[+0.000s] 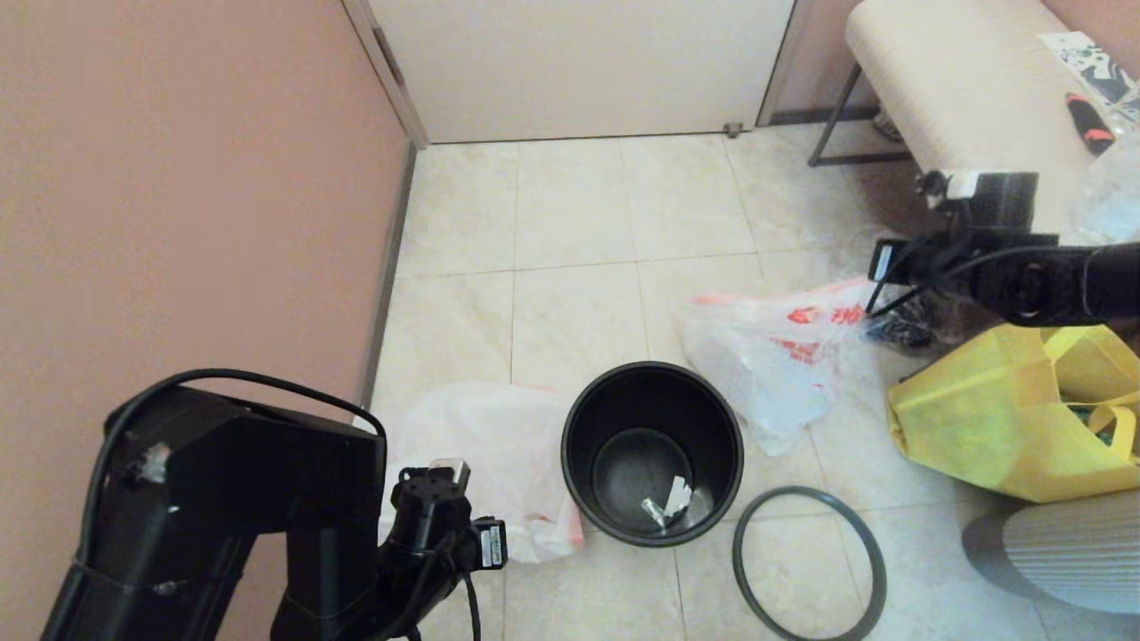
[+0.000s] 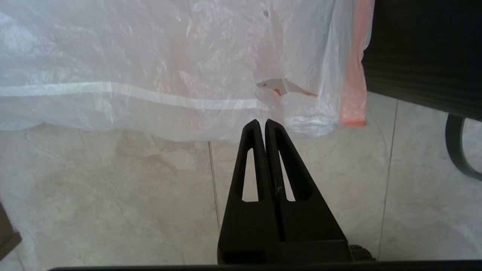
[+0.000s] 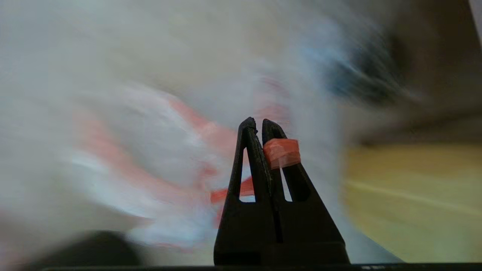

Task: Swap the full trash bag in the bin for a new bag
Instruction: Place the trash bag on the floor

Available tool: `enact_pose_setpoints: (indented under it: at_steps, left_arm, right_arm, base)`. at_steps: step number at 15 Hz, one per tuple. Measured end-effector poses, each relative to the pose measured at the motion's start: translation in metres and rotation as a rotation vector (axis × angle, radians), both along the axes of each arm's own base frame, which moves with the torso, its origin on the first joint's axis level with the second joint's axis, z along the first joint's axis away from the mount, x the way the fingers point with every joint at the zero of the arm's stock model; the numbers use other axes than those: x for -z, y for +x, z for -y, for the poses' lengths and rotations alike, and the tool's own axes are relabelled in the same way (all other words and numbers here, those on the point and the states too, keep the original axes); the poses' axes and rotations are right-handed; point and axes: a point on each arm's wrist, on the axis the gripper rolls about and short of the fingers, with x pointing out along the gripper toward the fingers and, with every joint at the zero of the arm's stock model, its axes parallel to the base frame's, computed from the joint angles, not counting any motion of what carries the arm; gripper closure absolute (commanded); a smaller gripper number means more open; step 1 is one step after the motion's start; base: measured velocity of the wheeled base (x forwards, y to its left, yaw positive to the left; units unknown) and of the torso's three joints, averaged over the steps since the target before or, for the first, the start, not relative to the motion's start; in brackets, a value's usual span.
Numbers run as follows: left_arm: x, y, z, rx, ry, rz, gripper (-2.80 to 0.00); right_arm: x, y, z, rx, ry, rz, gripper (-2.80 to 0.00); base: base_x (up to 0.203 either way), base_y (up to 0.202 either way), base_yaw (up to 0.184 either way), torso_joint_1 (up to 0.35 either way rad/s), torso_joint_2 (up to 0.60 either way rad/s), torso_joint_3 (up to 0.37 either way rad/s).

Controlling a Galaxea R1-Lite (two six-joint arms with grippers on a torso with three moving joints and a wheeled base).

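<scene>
The bin [image 1: 652, 392], a round black wastebasket, stands unlined in the middle of the floor with a few scraps at its bottom. Its dark grey hoop [image 1: 806, 499] lies on the tiles to the bin's right. The new bag [image 1: 485, 445] lies flat left of the bin. My left gripper [image 2: 262, 122] is shut and empty, with its tips just short of that bag's [image 2: 150, 75] edge. The full trash bag [image 1: 770, 356], white with red lettering, lies right of the bin. My right gripper [image 3: 260, 122] is shut on its orange-red handle [image 3: 281, 152], which wraps one finger.
A yellow fabric tote [image 1: 997, 427] sits to the far right, with a clear bag of black things [image 1: 899, 328] behind it. A padded bench [image 1: 962, 80] stands at the back right, a grey ribbed object [image 1: 1069, 552] at the front right. A pink wall [image 1: 178, 196] runs along the left.
</scene>
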Motion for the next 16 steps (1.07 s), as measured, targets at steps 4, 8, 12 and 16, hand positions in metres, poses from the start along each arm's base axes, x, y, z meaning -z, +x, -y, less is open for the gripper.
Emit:
enact_pose_setpoints:
  at_steps: [4, 8, 12, 16]
  left_arm:
    - [0.001, 0.000, 0.000, 0.000, 0.002, -0.003, 0.00]
    - [0.001, -0.004, -0.002, 0.003, 0.001, -0.001, 0.00]
    - [0.002, -0.004, -0.002, 0.021, 0.012, -0.004, 0.00]
    - [0.002, -0.005, -0.002, 0.022, 0.013, -0.006, 0.00]
  right_arm:
    - [0.025, 0.006, 0.005, 0.045, -0.085, -0.095, -2.80]
    - [-0.006, -0.038, -0.023, 0.000, -0.042, -0.268, -2.80]
    - [-0.037, -0.106, -0.041, 0.007, 0.077, -0.519, -2.80]
    - [-0.046, -0.166, -0.041, 0.040, 0.119, -0.573, 0.00]
  base:
    - [0.000, 0.000, 0.000, 0.000, 0.00, 0.000]
    - [0.000, 0.000, 0.000, 0.000, 0.00, 0.000]
    - [0.000, 0.000, 0.000, 0.000, 0.00, 0.000]
    - [0.000, 0.000, 0.000, 0.000, 0.00, 0.000]
